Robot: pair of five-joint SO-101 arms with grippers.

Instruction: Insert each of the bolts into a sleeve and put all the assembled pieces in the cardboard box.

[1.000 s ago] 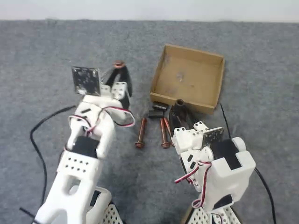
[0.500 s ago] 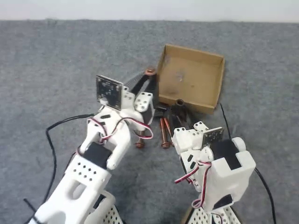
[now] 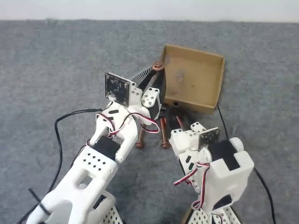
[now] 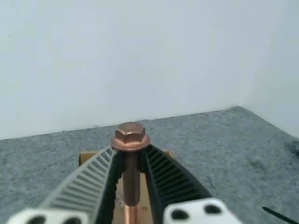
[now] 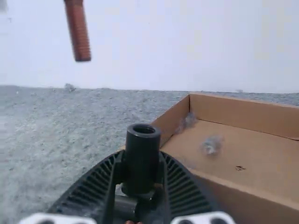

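Observation:
My left gripper (image 3: 156,75) is shut on a copper bolt (image 3: 158,66), held head up by the cardboard box's (image 3: 218,79) near left corner. In the left wrist view the bolt (image 4: 129,140) stands upright between the ribbed fingers (image 4: 161,177) of that gripper (image 4: 130,154). My right gripper (image 3: 176,107) is shut on an upright black sleeve (image 3: 176,103) just in front of the box. The right wrist view has the sleeve (image 5: 141,156) with its open end up in the gripper (image 5: 140,165), and the bolt's threaded end (image 5: 78,30) hanging above and to one side.
Two loose copper bolts (image 3: 163,133) (image 3: 140,135) lie on the grey carpet between the arms, a third (image 3: 180,122) beside the right gripper. Black sleeves (image 3: 161,112) lie near the box's front wall. The box (image 5: 243,154) holds nothing but small scraps.
The left arm has swung right with the bolt, from the open carpet to the box's left corner above the sleeve. The right arm has barely moved.

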